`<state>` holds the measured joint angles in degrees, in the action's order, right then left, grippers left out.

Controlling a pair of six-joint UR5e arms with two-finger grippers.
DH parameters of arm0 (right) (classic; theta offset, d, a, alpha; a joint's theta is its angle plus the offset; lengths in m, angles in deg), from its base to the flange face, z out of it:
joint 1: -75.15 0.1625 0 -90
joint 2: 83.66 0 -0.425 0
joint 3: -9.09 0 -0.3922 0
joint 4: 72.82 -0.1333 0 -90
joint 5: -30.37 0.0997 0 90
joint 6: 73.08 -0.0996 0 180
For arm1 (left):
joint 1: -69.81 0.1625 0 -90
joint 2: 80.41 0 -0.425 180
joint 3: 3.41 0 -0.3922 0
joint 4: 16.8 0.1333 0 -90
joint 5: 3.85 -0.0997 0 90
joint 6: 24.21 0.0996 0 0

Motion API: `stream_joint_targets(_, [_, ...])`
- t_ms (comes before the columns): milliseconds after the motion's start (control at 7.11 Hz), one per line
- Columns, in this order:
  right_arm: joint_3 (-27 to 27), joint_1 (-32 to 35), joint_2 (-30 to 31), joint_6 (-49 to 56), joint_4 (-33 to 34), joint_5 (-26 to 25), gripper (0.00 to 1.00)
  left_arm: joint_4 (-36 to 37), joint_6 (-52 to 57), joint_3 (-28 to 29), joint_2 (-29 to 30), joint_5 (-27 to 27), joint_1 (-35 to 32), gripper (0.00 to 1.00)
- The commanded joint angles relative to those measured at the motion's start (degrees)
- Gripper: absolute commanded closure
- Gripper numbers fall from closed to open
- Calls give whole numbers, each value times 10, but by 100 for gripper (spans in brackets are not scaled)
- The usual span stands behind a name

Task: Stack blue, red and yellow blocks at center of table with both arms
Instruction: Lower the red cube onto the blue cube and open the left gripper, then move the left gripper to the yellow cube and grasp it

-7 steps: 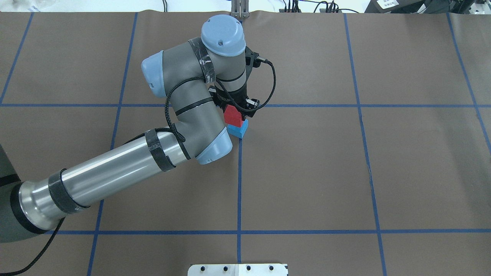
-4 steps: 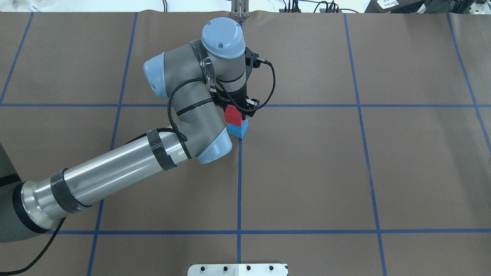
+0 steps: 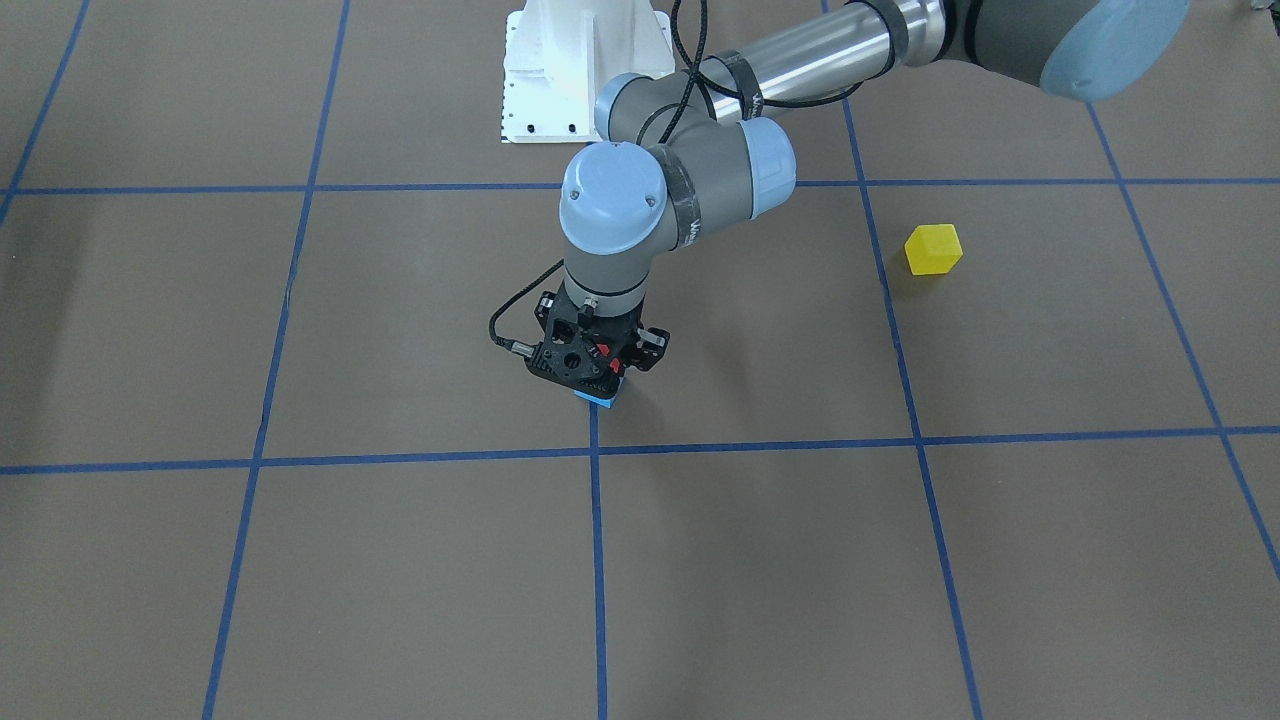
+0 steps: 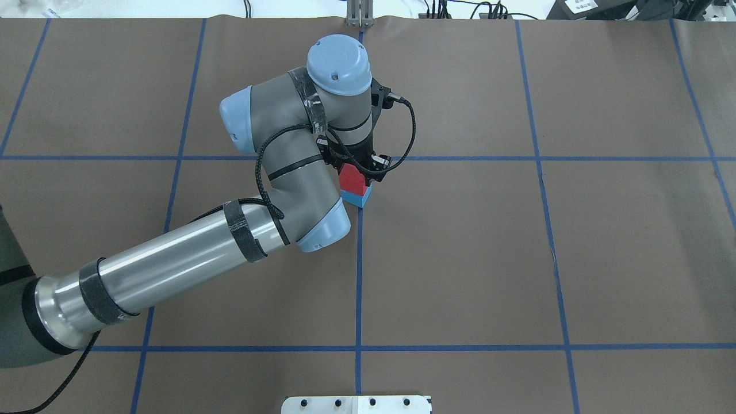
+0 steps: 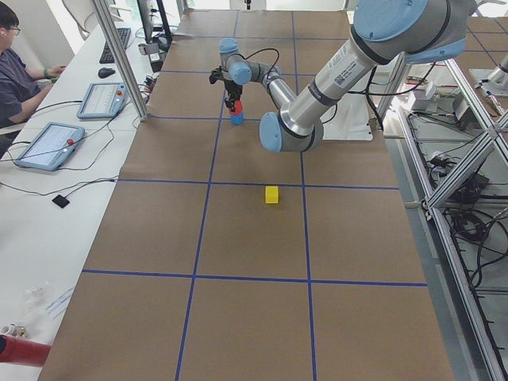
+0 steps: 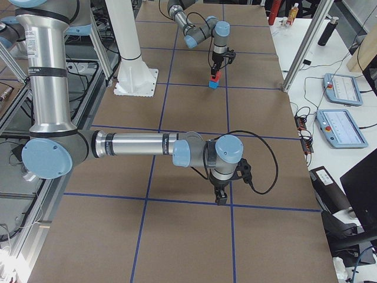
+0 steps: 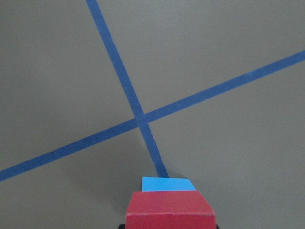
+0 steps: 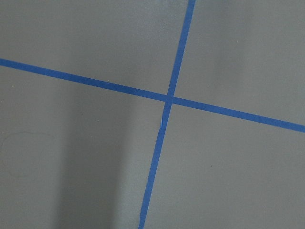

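Note:
My left gripper [image 4: 353, 174] is shut on the red block [image 4: 352, 178] and holds it directly over the blue block [image 4: 361, 199] near the table's centre tape cross. The red block covers most of the blue one; I cannot tell if they touch. The left wrist view shows the red block [image 7: 169, 210] with the blue block [image 7: 167, 184] just beyond it. The yellow block [image 3: 933, 249] lies alone on the table, also in the exterior left view [image 5: 271, 194]; the left arm hides it in the overhead view. My right gripper [image 6: 221, 197] hangs low over a tape cross; I cannot tell if it is open or shut.
The table is brown paper with a blue tape grid [image 4: 358, 276]. The white robot base [image 3: 585, 70] stands at the robot's edge. Operator tablets [image 5: 48, 143] and a seated person are beside the table's far side.
My left gripper has moved the red block down and slightly right over the blue block, so less of the blue block shows.

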<state>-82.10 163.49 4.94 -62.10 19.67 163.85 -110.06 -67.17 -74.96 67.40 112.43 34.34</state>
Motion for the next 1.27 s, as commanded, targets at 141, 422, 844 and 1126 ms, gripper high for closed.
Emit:
stream_joint_targets(141, [-1,0,-2,0,0,-1,0,0,0,-3,-1,-1,1,0])
stream_joint_targets(422, [-3,0,-2,0,1,0,0,0,-1,-7,-1,-1,-1,0])
stream_joint_targets(844, [-5,9,-2,1,1,6,0,198,12,-218,-28,4,-48,0])
stream_joint_targets(1126, [-10,11,-2,0,1,6,0,244,23,-457,-260,0,-67,0])
